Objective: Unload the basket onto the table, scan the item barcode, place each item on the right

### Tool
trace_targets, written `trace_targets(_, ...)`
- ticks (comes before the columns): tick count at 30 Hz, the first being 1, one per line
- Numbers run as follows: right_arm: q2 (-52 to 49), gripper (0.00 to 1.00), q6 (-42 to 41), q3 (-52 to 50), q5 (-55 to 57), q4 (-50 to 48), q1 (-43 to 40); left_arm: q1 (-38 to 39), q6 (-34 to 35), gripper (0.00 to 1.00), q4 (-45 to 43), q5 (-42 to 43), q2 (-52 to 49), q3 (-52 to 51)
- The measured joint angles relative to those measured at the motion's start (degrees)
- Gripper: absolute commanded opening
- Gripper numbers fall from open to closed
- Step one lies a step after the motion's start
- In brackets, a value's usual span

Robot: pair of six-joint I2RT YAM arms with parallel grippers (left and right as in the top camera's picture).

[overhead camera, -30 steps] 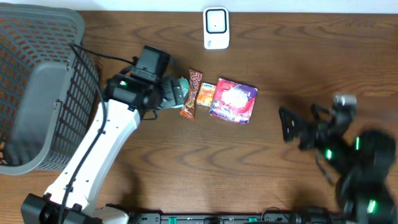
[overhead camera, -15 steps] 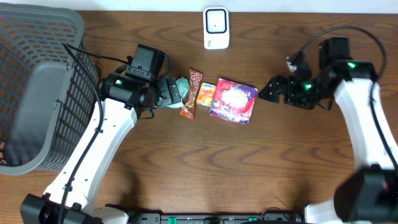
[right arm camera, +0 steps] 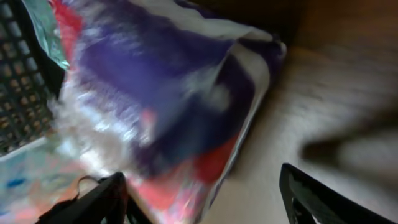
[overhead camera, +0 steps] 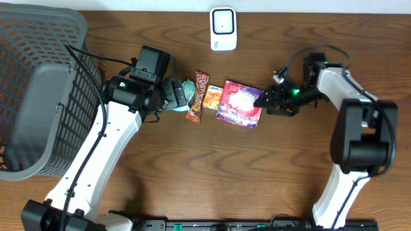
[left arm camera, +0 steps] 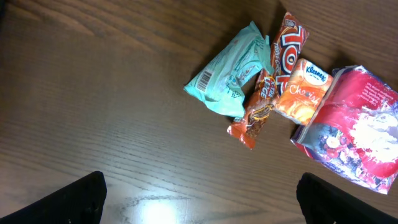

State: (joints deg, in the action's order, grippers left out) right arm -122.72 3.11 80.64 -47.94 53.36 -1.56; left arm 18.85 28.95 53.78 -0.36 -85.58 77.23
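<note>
Four items lie in a row in the overhead view: a teal packet (overhead camera: 187,90), a brown candy bar (overhead camera: 198,96), an orange tissue pack (overhead camera: 212,96) and a purple-red packet (overhead camera: 241,104). A white scanner (overhead camera: 223,29) stands at the back edge. My left gripper (overhead camera: 174,95) hovers open just left of the teal packet (left arm camera: 230,78), whose barcode faces up. My right gripper (overhead camera: 263,101) is at the purple-red packet's right edge. In the right wrist view, that packet (right arm camera: 168,87) reaches between the open jaws of the right gripper (right arm camera: 205,199), close to the left finger and apart from the right one.
A large grey mesh basket (overhead camera: 38,96) fills the left end of the table. The candy bar (left arm camera: 273,81), tissue pack (left arm camera: 305,90) and purple-red packet (left arm camera: 354,134) touch or overlap one another. Bare wood lies in front of the row.
My right arm has swung from the table's front right corner to the purple-red packet's right edge, and its jaws have narrowed a little. The left arm has stayed put.
</note>
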Motion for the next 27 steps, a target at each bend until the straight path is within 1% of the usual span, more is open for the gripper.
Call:
trace_targets(1, -1.1, 0.73, 0.5, 0.0, -1.4, -0.7, 0.0, 0.0, 0.0, 0.98, 0.0, 0.0, 0.0, 0.0)
trace_targets(4, -2.6, 0.53, 1.7, 0.1, -5.3, -2.4, 0.0, 0.0, 0.0, 0.98, 0.0, 0.0, 0.0, 0.0)
trace_targets(7, -3.2, 0.19, 2.1, 0.2, -6.2, -3.1, 0.2, 0.0, 0.0, 0.98, 0.0, 0.0, 0.0, 0.0)
trace_targets(9, -3.3, 0.01, 2.2, 0.2, -6.5, -3.4, 0.3, 0.0, 0.0, 0.98, 0.0, 0.0, 0.0, 0.0)
trace_targets(14, -3.1, 0.01, 0.7, 2.8, -4.2, -0.8, 1.1, 0.0, 0.0, 0.98, 0.0, 0.0, 0.0, 0.0)
trace_targets(17, -1.8, 0.01, -2.3, 7.6, 4.5, 5.2, 2.1, 0.0, 0.0, 0.98, 0.0, 0.0, 0.0, 0.0)
trace_targets(20, 1.5, 0.01, -6.1, 13.3, 17.2, 11.6, 3.8, 0.0, 0.0, 0.98, 0.0, 0.0, 0.0, 0.0)
trace_targets(23, 7.0, 0.01, -10.9, 20.7, 33.9, 18.2, 6.8, 0.0, 0.0, 0.98, -0.1, 0.0, 0.0, 0.0)
trace_targets(24, 8.7, 0.01, -12.1, 22.3, 38.1, 19.5, 7.8, 0.0, 0.0, 0.98, 0.0, 0.0, 0.0, 0.0)
trace_targets(27, 14.4, 0.01, -17.9, 25.9, 56.4, 23.6, 11.9, 0.0, 0.0, 0.98, 0.0, 0.0, 0.0, 0.0)
